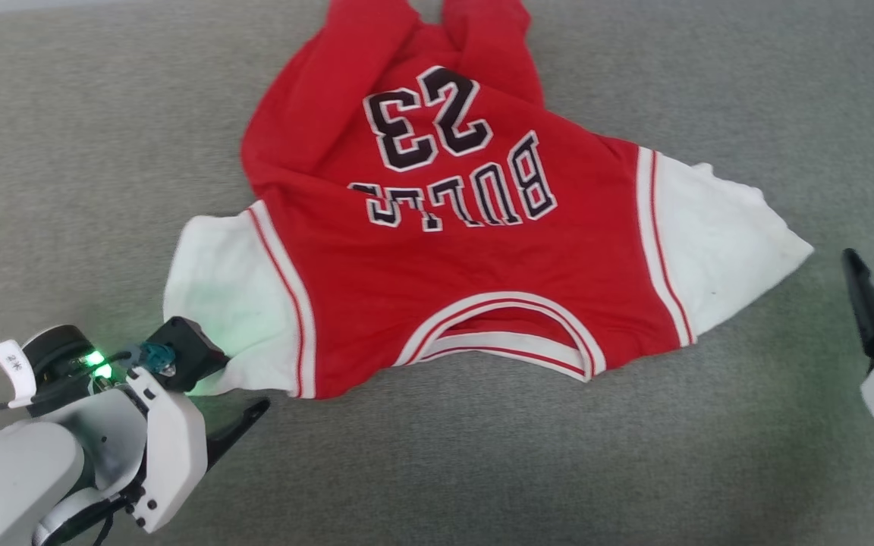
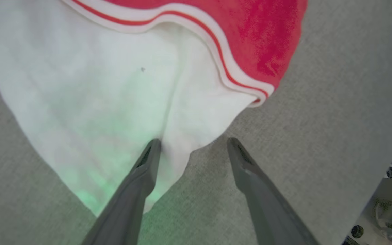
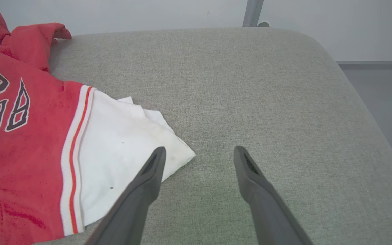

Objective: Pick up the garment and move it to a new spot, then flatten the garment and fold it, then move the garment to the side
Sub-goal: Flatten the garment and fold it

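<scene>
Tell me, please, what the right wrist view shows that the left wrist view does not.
Right wrist view, not the left: the garment with its black lettering, the grey surface with its rounded far edge, a pale wall, and the open right gripper by one white sleeve. Left wrist view, not the right: the open left gripper at the other sleeve, tinted by a green glow. Shared: red cloth, striped trim, a sleeve, grey fabric beneath.

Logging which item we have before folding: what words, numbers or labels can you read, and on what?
"BULLS": black, white-outlined letters on the red body of the garment, upside down in the head view.
"23": same lettering, just beyond that word.
White tab on the left arm: a dark mark, too small to read.
</scene>
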{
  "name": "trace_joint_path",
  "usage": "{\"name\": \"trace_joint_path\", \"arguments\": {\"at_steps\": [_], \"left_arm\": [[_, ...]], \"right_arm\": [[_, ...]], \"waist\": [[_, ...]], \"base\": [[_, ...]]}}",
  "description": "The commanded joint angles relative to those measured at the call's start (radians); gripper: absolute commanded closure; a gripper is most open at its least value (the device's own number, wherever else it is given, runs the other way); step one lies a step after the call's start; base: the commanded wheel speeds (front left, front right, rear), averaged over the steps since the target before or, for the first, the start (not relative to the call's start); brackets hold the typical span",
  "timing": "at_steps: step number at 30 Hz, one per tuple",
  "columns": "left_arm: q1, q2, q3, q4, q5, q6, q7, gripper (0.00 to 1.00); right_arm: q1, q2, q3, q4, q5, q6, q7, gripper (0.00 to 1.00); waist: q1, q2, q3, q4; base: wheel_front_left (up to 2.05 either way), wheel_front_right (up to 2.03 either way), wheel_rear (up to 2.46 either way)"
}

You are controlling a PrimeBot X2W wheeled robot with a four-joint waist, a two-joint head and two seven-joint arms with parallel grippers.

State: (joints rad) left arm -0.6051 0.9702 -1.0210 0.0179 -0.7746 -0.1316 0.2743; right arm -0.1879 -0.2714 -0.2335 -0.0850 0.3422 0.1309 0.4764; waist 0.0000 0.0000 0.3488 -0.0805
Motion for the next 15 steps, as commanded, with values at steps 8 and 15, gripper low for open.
{"name": "trace_joint_path", "arguments": {"at_steps": [8,15], "left_arm": [[-0.082,-0.033,-0.148,0.159,-0.041,0.006,-0.028,0.18],[-0.138,-0.056,-0.227,0.193,-0.082,0.003,-0.084,1.0]], "right_arm": [[-0.003,-0.007,0.093,0.015,0.003,0.0,0.008,0.0],[-0.046,-0.094,0.255,0.017,0.031,0.0,0.131,0.0]], "waist": [[0.0,0.0,0.027,-0.055],[0.0,0.0,0.032,-0.043]], "base": [[0.0,0.0,0.0],[0.0,0.0,0.0]]}}
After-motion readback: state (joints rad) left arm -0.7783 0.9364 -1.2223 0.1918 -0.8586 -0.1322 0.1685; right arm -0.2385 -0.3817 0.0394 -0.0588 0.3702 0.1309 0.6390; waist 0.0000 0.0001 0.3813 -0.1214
